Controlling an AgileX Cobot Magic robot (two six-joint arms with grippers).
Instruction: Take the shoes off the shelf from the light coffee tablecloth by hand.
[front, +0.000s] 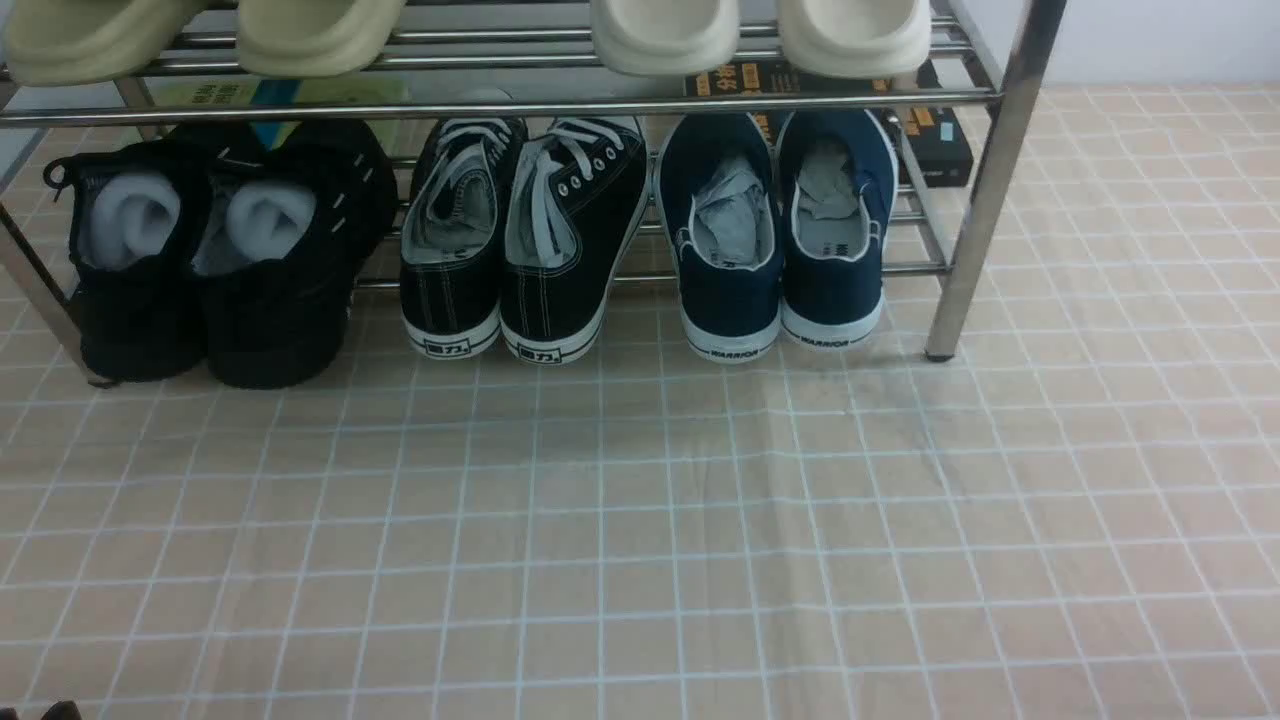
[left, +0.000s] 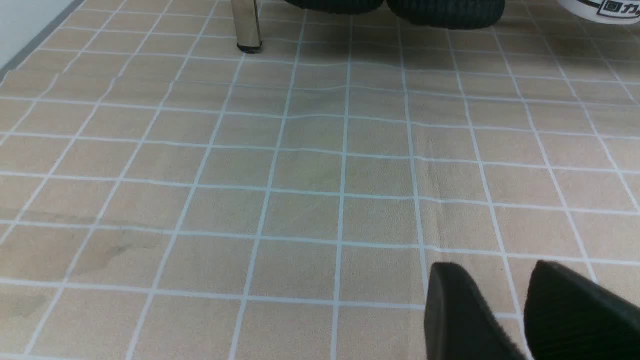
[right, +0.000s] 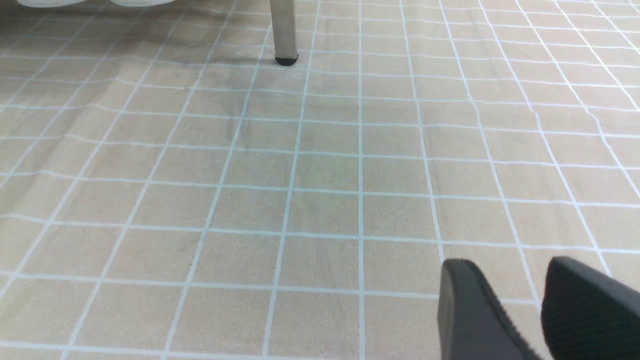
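The pair of navy slip-on shoes (front: 775, 235), with white "WARRIOR" soles and grey paper stuffing, stands heels toward me on the lowest tier at the right end of the chrome shelf (front: 985, 180). The shelf stands on the light coffee tablecloth (front: 640, 550). Only the fingertips of my left gripper show in the front view, at the bottom left corner. In the left wrist view my left gripper (left: 495, 270) hangs low over bare cloth, its black fingers apart and empty. In the right wrist view my right gripper (right: 507, 265) is the same, open and empty, well short of the shelf's right post (right: 283, 30).
Black lace-up sneakers (front: 520, 240) stand mid-shelf and all-black chunky shoes (front: 215, 250) at the left. Cream slippers (front: 760, 30) rest on the upper tier. A black box (front: 935, 135) lies behind the shelf. The left post (left: 247, 25) shows in the left wrist view.
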